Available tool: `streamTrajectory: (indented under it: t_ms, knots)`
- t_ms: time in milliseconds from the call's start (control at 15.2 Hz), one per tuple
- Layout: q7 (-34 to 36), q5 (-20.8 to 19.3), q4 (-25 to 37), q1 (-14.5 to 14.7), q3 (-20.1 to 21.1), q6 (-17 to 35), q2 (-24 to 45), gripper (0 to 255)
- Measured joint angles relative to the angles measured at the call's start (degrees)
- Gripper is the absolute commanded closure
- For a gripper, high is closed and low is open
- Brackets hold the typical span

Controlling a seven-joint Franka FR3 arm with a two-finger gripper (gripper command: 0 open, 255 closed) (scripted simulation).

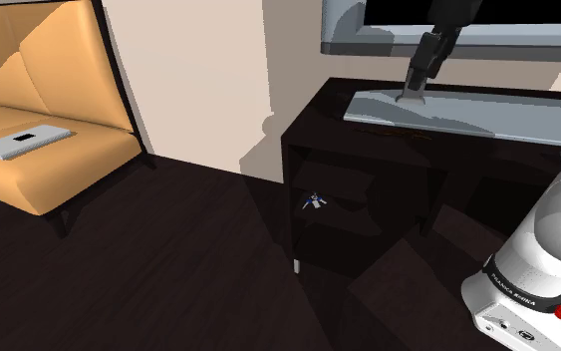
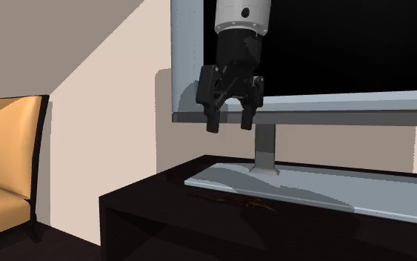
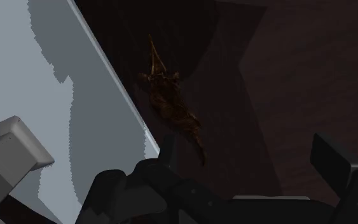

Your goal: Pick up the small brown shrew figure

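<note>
From my seat, the arm (image 1: 552,234) rises from its stand at the shoulder view's lower right, passes out of the right edge and comes back down as a dark wrist in front of the television (image 1: 346,28). The gripper (image 1: 410,97) points downward with a slight tilt, its tips over the near part of the grey television base (image 1: 487,118). In the second exterior view the white wrist link hangs nearly vertical and the gripper (image 2: 229,124) sits well above the dark cabinet (image 2: 147,199), against the lower corner of the screen frame. The two black fingers (image 2: 212,119) stand apart with nothing between them, so the tool is open and empty. The small brown shrew figure (image 2: 232,200) lies flat on the cabinet top, just beside the front edge of the television base (image 2: 310,189) and roughly beneath the gripper, not touching it. Through the wrist view the gripper (image 3: 229,186) has its fingers spread wide, and the shrew figure (image 3: 171,102) lies ahead of them on the dark cabinet (image 3: 285,76). Its long body runs along the slanted edge of the television base (image 3: 44,76), close to that edge, and nearer one finger than the other.
</note>
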Motion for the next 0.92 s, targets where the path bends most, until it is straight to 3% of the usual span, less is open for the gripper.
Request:
streamTrajectory:
  t_ms: [264, 924]
  knots:
    - [-3.3, -1.1, -3.8, 0.0, -2.2, 3.3, -1.2, 0]
    - [-16.9, -6.6, -19.2, -0.9, -12.4, 20.5, -2.6, 0]
